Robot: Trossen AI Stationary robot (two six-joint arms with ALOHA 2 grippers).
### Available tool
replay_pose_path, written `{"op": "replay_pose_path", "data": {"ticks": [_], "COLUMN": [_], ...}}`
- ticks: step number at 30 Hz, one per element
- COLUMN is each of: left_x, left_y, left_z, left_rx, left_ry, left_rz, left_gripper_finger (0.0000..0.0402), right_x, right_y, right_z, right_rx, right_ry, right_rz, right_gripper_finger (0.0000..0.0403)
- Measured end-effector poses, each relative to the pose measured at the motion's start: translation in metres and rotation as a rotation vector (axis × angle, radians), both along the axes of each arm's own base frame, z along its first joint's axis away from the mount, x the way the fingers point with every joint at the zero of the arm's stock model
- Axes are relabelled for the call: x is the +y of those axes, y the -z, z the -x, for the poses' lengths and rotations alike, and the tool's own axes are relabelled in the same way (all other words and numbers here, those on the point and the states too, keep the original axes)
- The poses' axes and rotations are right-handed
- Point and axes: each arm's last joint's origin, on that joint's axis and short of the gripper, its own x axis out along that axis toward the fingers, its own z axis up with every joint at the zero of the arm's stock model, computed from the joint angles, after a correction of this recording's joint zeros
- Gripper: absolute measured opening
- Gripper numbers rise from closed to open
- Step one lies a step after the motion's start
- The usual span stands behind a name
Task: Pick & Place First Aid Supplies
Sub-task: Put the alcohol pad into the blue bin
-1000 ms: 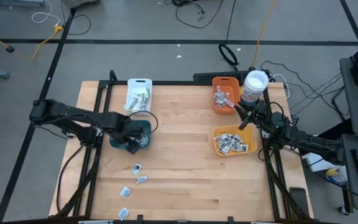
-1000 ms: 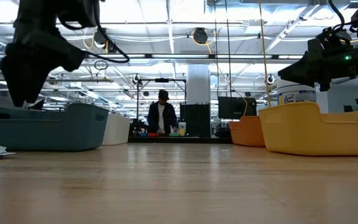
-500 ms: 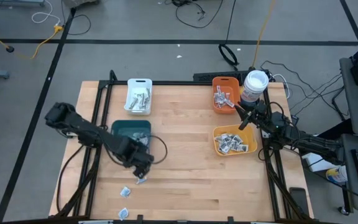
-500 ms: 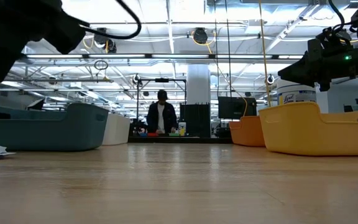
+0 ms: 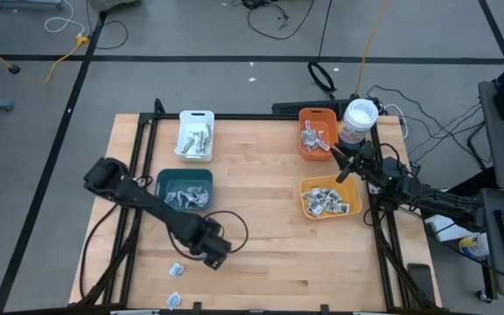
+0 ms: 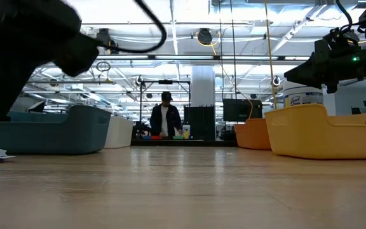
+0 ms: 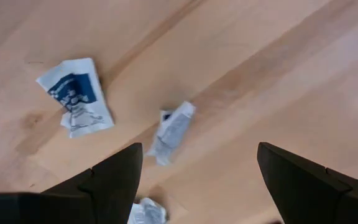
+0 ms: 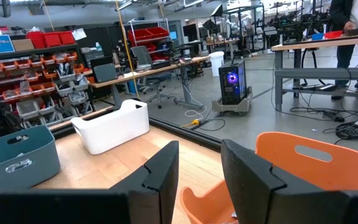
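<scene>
Loose first aid supplies lie flat on the wood near the table's front left. The left wrist view shows a blue-printed packet [image 7: 76, 102], a small folded packet [image 7: 173, 130] and a third one [image 7: 146, 211]. One more [image 5: 178, 269] [image 5: 175, 299] lies closer to the near edge. My left gripper [image 5: 213, 254] hangs over them pointing down, open [image 7: 199, 152], with the folded packet below the gap between its fingers and untouched. My right gripper [image 5: 335, 156] waits level at the far right beside the orange bin, its fingers slightly apart [image 8: 199, 165] with nothing between them.
A teal bin [image 5: 185, 188] and a white bin [image 5: 196, 136] at the left hold packets, as do an orange bin [image 5: 317, 133] and a yellow bin [image 5: 329, 197] at the right. A white-lidded tub [image 5: 360, 118] stands at the far right. Bare wood lies between. A person stands far behind the table [image 6: 165, 117].
My left gripper has swung from over the teal bin toward the table's near edge and somewhat to the right, sinking a little, and now hangs over the loose packets. It has stayed open. The packets have not moved.
</scene>
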Motion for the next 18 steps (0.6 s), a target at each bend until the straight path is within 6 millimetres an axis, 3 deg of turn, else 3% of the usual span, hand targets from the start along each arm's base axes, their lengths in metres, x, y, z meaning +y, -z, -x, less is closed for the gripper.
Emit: {"op": "replay_pose_path", "data": {"ticks": [5,18], "left_x": [-0.0012,-0.0028], "left_y": [0.0122,0.0129], "left_z": [-0.0022,-0.0009], "left_rx": [0.033,0.024], "left_ry": [0.023,0.150], "left_rz": [-0.019,0.015], "left_gripper_finger": [0.0324,0.0324], "right_x": [0.0000,0.0000], "right_y": [-0.0001,-0.0001], "right_z": [0.0000,0.0000], "right_rx": [0.000,0.000], "right_ry": [0.000,0.000], "right_rz": [0.000,0.000], "right_gripper_finger": [0.0116,0.0116]}}
